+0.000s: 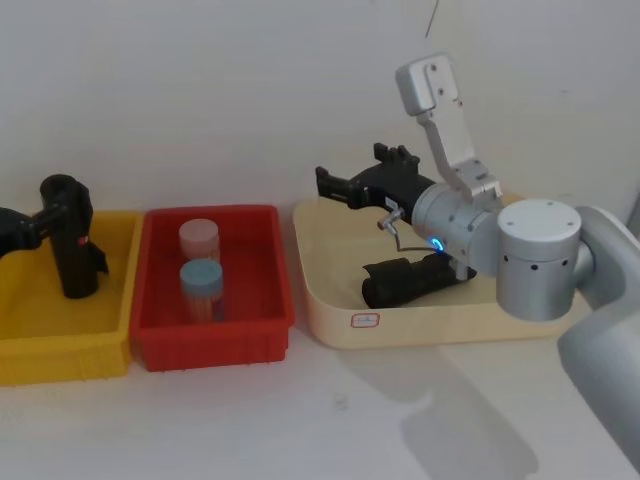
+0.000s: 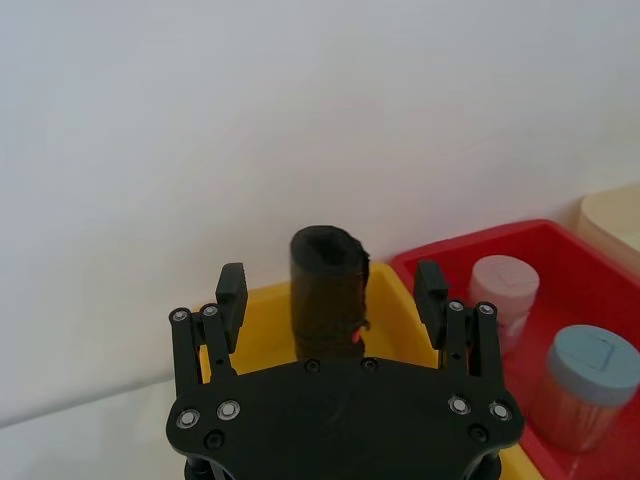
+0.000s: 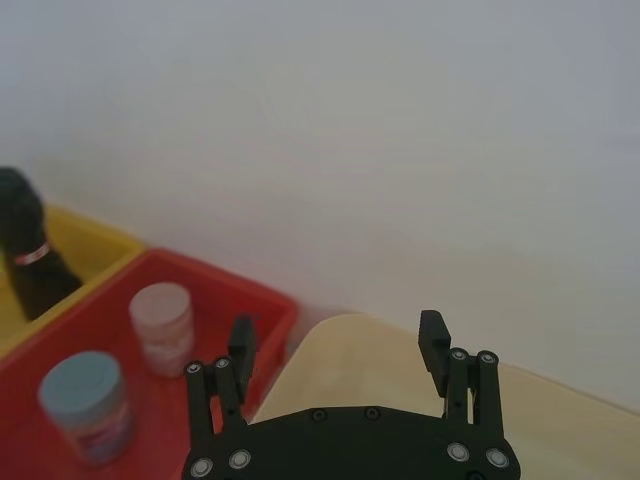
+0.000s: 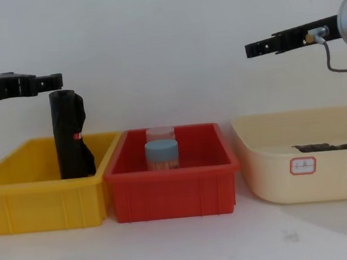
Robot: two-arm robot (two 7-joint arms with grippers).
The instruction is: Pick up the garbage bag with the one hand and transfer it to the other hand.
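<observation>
White table (image 4: 171,246); garbage bag (image 4: 68,134) upright, axis vertical

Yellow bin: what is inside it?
The garbage bag stands upright in the yellow bin, the open left gripper at its top. In the chest view the bin's front wall covers its base.

Silver arm (image 1: 538,258), blue light (image 1: 437,243), black screw-studded right pincer (image 3: 336,332).

bins 3: yel (image 1: 60,360), red (image 1: 215,345), cream (image 1: 420,325) | jars 2: pink (image 1: 198,238), blue (image 1: 201,285) | blk rolls prob. 2: upright (image 1: 75,262), lying (image 1: 405,280)
</observation>
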